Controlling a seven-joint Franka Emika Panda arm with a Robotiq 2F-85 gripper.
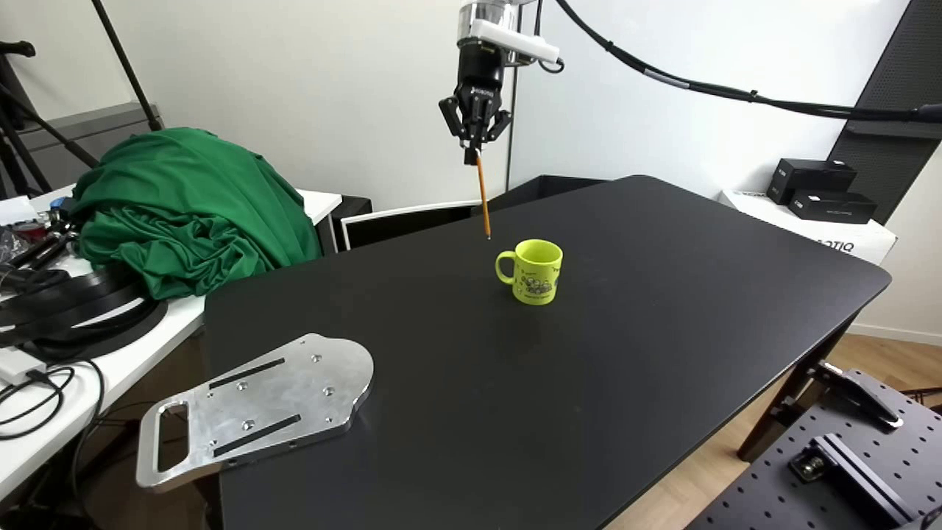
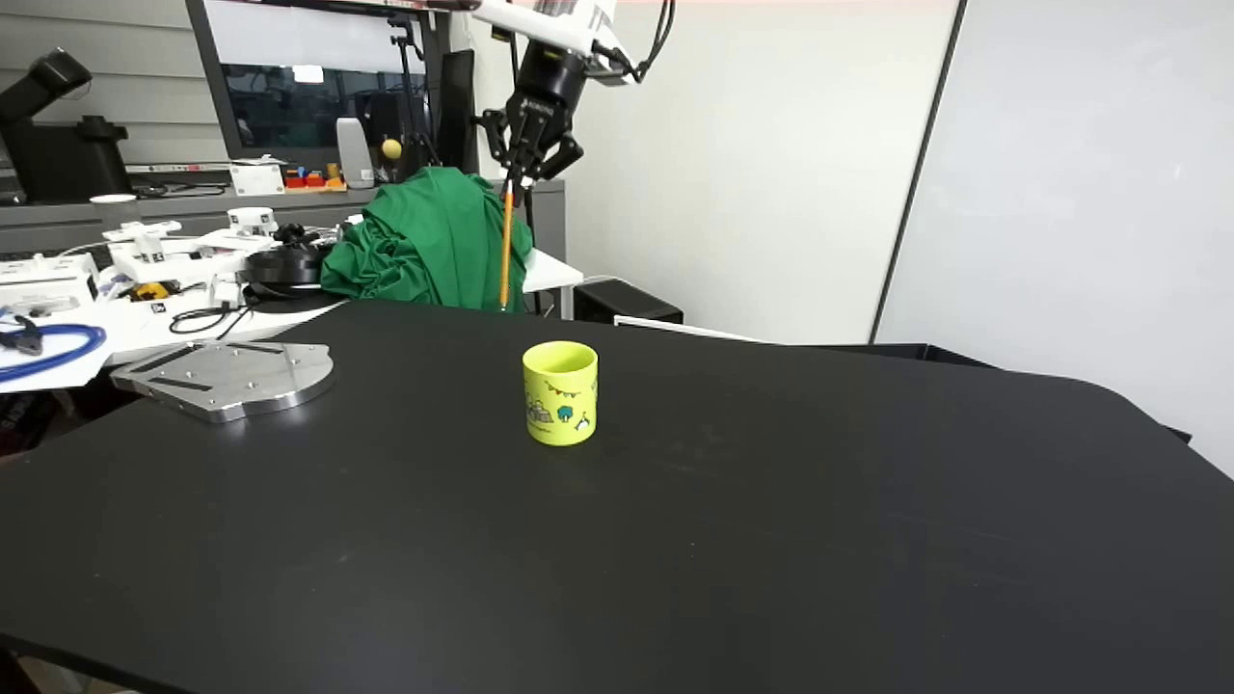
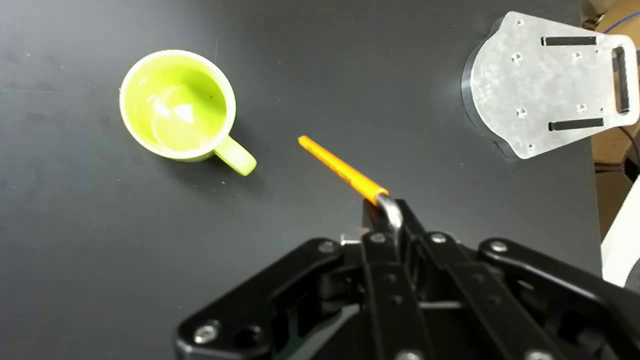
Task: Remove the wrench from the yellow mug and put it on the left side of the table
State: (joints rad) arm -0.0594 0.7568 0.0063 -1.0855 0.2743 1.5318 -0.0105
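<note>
Above the matte black rectangular table (image 1: pixel 662 353), in an exterior view: black two-finger gripper (image 1: pixel 475 152) holds thin orange stick-shaped wrench (image 1: pixel 483 195) near-vertical, clear of yellow-green mug (image 1: pixel 536 272). I'd tilt it flat, low down, before release. In an exterior view: crumpled green cloth (image 2: pixel 434 241) past the table edge. Wrist view: jaws pinched on the wrench's silvery end; steer around mug and flat silver metal plate (image 3: pixel 547 82).

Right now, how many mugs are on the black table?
1: the yellow mug, standing upright on the black table, to the right of the metal plate in both exterior views. No other mug seems hidden there.
</note>
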